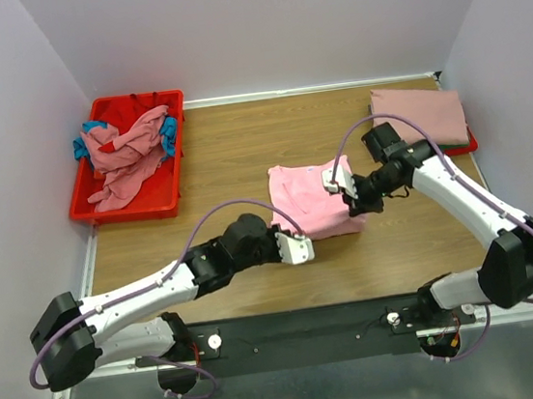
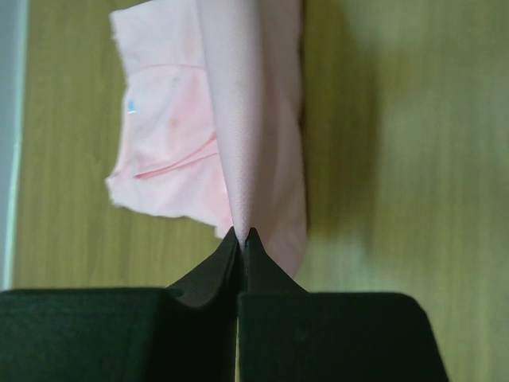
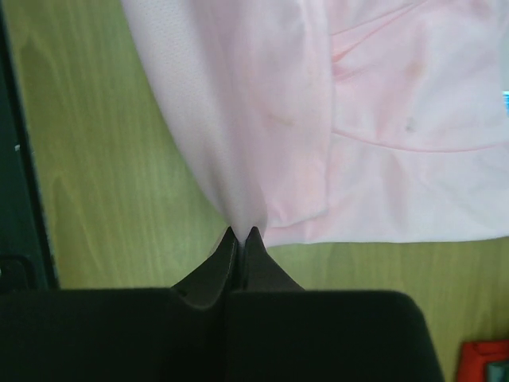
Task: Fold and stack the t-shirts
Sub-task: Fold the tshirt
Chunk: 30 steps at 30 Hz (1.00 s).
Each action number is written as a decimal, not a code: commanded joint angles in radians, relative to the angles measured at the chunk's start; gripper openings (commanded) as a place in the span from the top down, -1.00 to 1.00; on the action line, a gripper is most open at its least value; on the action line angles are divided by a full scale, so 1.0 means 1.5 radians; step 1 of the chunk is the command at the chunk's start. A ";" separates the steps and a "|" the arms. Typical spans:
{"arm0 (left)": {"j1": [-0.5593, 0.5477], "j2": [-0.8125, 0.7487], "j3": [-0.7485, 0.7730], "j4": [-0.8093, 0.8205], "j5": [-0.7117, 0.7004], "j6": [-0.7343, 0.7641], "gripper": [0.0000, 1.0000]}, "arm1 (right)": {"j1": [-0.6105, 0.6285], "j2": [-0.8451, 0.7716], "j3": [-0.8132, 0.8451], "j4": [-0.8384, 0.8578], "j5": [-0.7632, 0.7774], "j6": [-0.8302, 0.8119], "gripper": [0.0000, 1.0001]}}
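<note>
A bright pink t-shirt [image 1: 311,204] lies partly folded in the middle of the wooden table. My left gripper [image 1: 304,247] is shut on its near-left edge. In the left wrist view the cloth [image 2: 254,119] rises in a ridge from the pinched tips of that gripper [image 2: 243,232]. My right gripper [image 1: 336,183] is shut on the shirt's right side. The right wrist view shows a fold of the shirt [image 3: 382,119] drawn into that gripper [image 3: 241,231]. A folded dusty rose t-shirt [image 1: 421,114] lies on top of a stack at the back right.
A red plastic bin [image 1: 132,211] stands at the back left, holding crumpled dusty rose [image 1: 125,154] and teal [image 1: 171,133] shirts. A red edge [image 1: 472,143] shows under the folded stack. White walls close in three sides of the table.
</note>
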 commanded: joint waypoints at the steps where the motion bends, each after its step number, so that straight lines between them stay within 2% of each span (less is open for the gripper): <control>1: 0.067 0.017 0.052 0.046 0.028 0.063 1.00 | 0.000 0.053 0.070 0.037 0.039 0.035 0.99; 9: 0.175 0.123 0.115 0.113 0.077 0.129 1.00 | -0.007 0.174 0.191 0.083 0.128 0.081 0.99; 13: 0.212 0.160 0.145 0.142 0.092 0.150 1.00 | -0.022 0.223 0.258 0.100 0.138 0.118 0.99; 24: 0.289 0.248 0.222 0.215 0.137 0.180 1.00 | -0.036 0.273 0.317 0.136 0.146 0.176 0.99; 30: 0.291 0.240 0.209 0.188 0.171 0.168 1.00 | -0.037 0.251 0.290 0.135 0.118 0.164 0.99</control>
